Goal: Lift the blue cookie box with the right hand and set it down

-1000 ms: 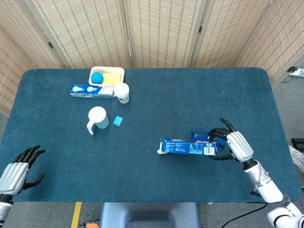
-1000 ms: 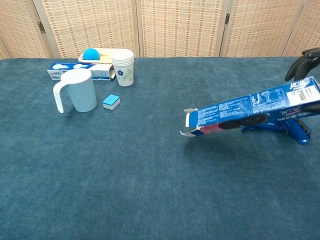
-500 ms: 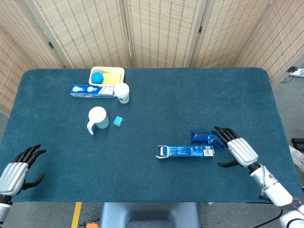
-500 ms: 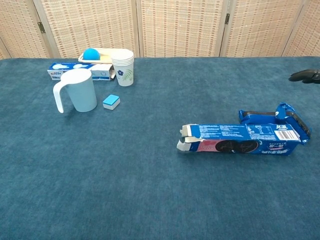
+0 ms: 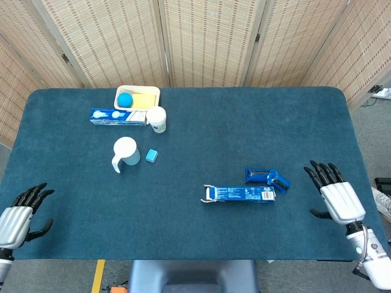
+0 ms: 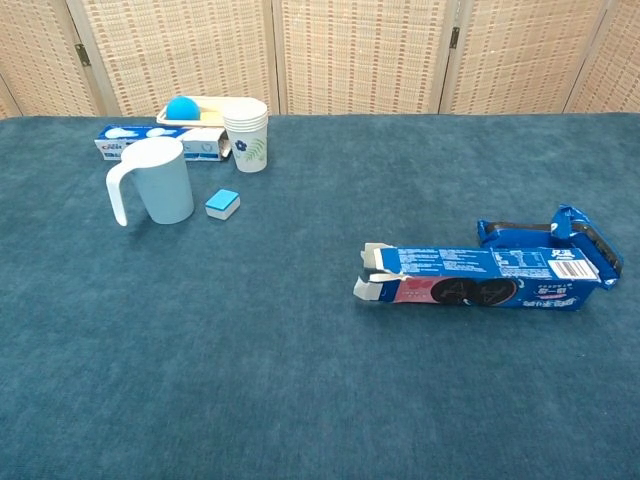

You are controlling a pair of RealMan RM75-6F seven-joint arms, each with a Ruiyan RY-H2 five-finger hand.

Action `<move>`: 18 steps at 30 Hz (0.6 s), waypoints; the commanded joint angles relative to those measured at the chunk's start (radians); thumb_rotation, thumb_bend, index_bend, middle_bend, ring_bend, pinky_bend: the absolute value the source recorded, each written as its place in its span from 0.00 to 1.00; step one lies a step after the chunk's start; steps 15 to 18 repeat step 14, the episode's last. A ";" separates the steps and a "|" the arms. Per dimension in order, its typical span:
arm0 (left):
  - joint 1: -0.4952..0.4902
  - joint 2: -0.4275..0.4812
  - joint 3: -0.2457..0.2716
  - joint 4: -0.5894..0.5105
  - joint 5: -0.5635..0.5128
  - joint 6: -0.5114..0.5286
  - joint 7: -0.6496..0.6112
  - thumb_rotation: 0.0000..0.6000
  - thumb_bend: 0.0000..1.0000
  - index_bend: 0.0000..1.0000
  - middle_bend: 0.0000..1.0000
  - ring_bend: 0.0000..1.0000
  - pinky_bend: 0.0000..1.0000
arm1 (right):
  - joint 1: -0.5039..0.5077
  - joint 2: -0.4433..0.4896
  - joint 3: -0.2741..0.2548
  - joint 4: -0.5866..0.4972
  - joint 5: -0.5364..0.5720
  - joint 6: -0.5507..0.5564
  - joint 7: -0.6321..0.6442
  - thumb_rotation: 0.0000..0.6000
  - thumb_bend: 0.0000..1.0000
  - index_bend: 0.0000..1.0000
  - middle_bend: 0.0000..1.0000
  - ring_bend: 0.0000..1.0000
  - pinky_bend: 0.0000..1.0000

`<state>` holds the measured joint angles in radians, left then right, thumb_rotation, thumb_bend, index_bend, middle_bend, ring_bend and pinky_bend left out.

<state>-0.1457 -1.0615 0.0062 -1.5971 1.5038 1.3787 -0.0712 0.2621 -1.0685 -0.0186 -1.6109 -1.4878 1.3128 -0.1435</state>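
Note:
The blue cookie box (image 5: 239, 194) lies flat on the table, its opened flap end pointing left; the chest view shows the cookie box (image 6: 485, 284) long side on. My right hand (image 5: 339, 198) hovers open near the table's front right, well clear of the box, fingers spread. At the front left corner my left hand (image 5: 18, 215) is open and holds nothing. Neither hand appears in the chest view.
Two blue packets lie just behind the box's right end. At the back left stand a white mug (image 5: 124, 153), a small blue block (image 5: 151, 155), a paper cup (image 5: 157, 118), a long blue carton (image 5: 118, 115) and a tray with a blue ball (image 5: 126, 100).
The right hand held the box tilted above the table, set it down flat, let go and drew back to the right. The left hand barely moved.

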 commanded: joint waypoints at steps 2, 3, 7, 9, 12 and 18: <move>0.021 -0.018 -0.020 -0.012 -0.036 0.039 0.065 1.00 0.39 0.14 0.09 0.11 0.16 | -0.081 -0.069 -0.008 0.045 0.012 0.093 0.023 1.00 0.13 0.00 0.00 0.00 0.00; 0.022 -0.016 -0.018 -0.015 -0.034 0.037 0.058 1.00 0.39 0.14 0.09 0.11 0.16 | -0.085 -0.077 -0.007 0.055 0.016 0.093 0.036 1.00 0.13 0.00 0.00 0.00 0.00; 0.020 -0.003 -0.012 -0.020 -0.026 0.026 0.038 1.00 0.39 0.14 0.09 0.11 0.16 | -0.085 -0.076 0.001 0.070 0.027 0.074 0.056 1.00 0.13 0.00 0.00 0.00 0.00; 0.020 0.000 -0.012 -0.020 -0.025 0.025 0.036 1.00 0.39 0.14 0.09 0.11 0.16 | -0.085 -0.072 0.006 0.072 0.029 0.069 0.069 1.00 0.13 0.00 0.00 0.00 0.00; 0.021 -0.001 -0.014 -0.020 -0.029 0.024 0.042 1.00 0.39 0.14 0.09 0.11 0.16 | -0.082 -0.071 0.011 0.078 0.028 0.059 0.077 1.00 0.13 0.00 0.00 0.00 0.00; 0.021 -0.001 -0.015 -0.021 -0.033 0.022 0.045 1.00 0.39 0.13 0.09 0.11 0.16 | -0.081 -0.072 0.011 0.080 0.026 0.052 0.075 1.00 0.13 0.00 0.00 0.00 0.00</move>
